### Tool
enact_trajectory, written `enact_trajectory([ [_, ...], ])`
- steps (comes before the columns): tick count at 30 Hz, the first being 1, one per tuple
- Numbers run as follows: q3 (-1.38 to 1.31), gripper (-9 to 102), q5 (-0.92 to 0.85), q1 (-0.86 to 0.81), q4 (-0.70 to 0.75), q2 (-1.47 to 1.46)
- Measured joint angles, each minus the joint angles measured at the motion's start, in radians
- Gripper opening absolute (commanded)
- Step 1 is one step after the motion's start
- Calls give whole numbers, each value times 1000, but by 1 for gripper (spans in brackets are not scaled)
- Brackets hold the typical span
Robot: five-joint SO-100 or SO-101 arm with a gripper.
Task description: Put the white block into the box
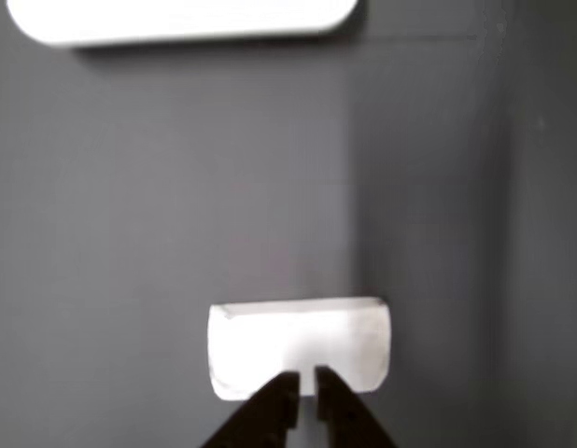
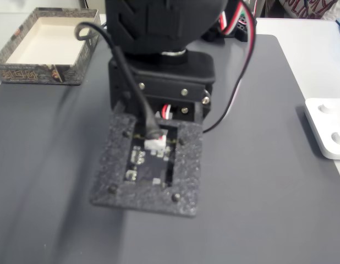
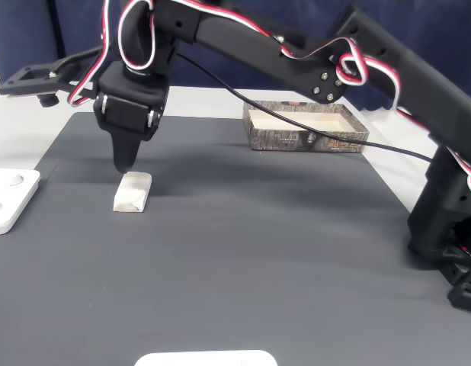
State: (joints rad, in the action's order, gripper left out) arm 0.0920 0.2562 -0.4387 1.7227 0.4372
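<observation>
**Operator:** Fingertips are hovering just above the white block (image 3: 132, 192), right over its far end in a fixed view. I'm keeping the gripper (image 3: 124, 165) pointing straight down so it can drop onto the block from above.

**Colleague:** Is it holding anything?

**Operator:** No. In the other view the gripper (image 1: 307, 378) is showing its two tips nearly pressed together, only a thin slit between them, and nothing is sitting in that slit. I'm judging I need to spread them before descending.

**Colleague:** How is the block lying?

**Operator:** It's resting flat on the grey mat (image 3: 243, 252). In the other view the white block (image 1: 298, 341) is stretching its long axis left to right, the same way the fingers close, so they'd be closing along its length.

**Colleague:** And the box?

**Operator:** The box (image 3: 305, 126) is sitting well apart, at the mat's far edge, open side up.
</observation>
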Motion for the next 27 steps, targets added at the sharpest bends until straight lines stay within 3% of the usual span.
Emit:
enact_trajectory([
  [13,-3,-2,34,0,0,-11],
  [16,-3,-2,172,0,0,-11],
  [22,-3,-2,657,0,0,-11],
  [27,-3,-1,816,0,0,-11],
])
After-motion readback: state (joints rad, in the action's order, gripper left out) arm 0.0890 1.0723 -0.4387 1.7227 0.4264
